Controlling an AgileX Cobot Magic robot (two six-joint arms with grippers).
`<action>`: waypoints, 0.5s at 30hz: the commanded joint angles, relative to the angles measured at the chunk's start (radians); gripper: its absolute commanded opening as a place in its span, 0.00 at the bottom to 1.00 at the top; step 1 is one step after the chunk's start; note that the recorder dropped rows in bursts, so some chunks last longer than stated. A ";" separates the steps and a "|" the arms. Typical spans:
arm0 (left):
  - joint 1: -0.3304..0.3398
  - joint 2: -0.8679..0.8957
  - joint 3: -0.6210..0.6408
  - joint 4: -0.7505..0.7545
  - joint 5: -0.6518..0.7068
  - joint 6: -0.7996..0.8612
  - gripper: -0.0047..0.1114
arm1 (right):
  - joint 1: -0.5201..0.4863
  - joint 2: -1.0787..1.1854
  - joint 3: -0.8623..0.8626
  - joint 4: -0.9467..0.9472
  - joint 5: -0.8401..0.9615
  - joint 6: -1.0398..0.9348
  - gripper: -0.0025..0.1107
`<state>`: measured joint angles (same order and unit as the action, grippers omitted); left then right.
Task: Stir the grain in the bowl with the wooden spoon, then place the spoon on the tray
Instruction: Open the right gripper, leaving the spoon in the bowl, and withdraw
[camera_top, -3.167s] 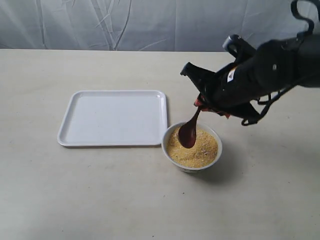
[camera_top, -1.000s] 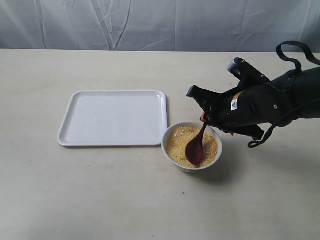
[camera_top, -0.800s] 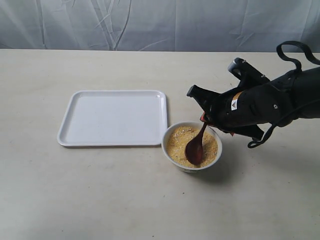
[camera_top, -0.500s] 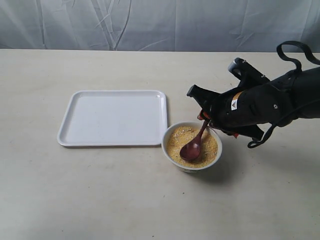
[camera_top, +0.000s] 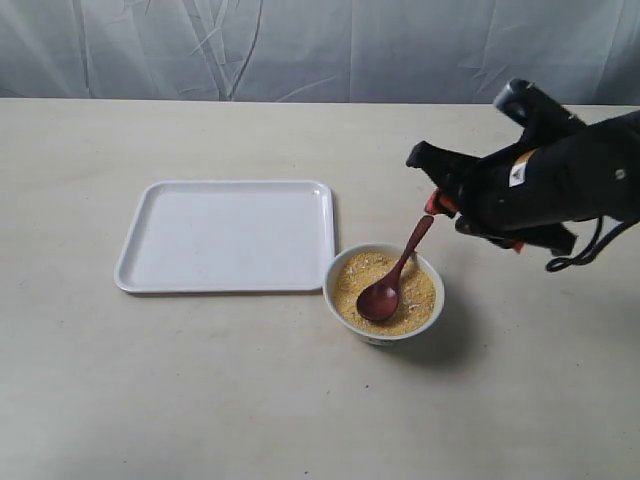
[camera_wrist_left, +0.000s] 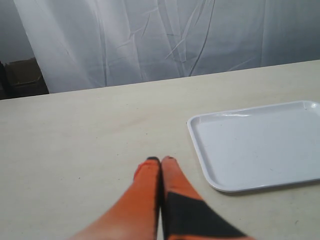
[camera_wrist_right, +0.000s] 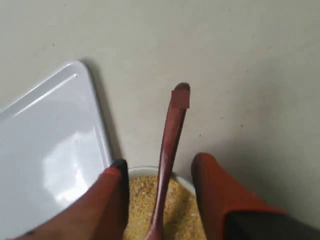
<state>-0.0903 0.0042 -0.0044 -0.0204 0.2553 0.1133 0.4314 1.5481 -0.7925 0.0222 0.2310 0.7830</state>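
The white bowl (camera_top: 385, 338) holds yellow-orange grain (camera_top: 420, 295) and stands just off the tray's near right corner. The dark wooden spoon (camera_top: 381, 298) lies with its oval end in the grain, its handle leaning over the rim up toward my right gripper (camera_top: 440, 205). In the right wrist view that gripper (camera_wrist_right: 160, 162) is open; the spoon handle (camera_wrist_right: 172, 120) runs through the gap touching neither finger, above the grain (camera_wrist_right: 140, 200). The white tray (camera_top: 230, 235) is bare. My left gripper (camera_wrist_left: 161, 160) is shut on nothing, low over the table beside the tray (camera_wrist_left: 260, 140), and is outside the exterior view.
A pale beige table (camera_top: 200, 400) carries everything. A white curtain (camera_top: 300, 45) hangs along its far edge. The right arm's black body and cable (camera_top: 560, 180) hang over the table to the right of the bowl.
My right gripper has let go of the spoon and drawn back to the upper right. The spoon now rests in the grain with its handle against the bowl's rim.
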 joint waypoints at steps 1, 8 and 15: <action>-0.001 -0.004 0.004 0.007 -0.009 -0.001 0.04 | -0.107 -0.084 -0.019 0.188 0.147 -0.429 0.39; -0.001 -0.004 0.004 0.007 -0.009 -0.001 0.04 | -0.393 -0.047 -0.095 0.936 0.708 -1.527 0.39; -0.001 -0.004 0.004 0.007 -0.009 -0.001 0.04 | -0.606 0.096 0.221 1.644 0.776 -2.135 0.39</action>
<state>-0.0903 0.0042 -0.0044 -0.0204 0.2553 0.1133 -0.1554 1.5773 -0.6270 1.4953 0.9691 -1.2007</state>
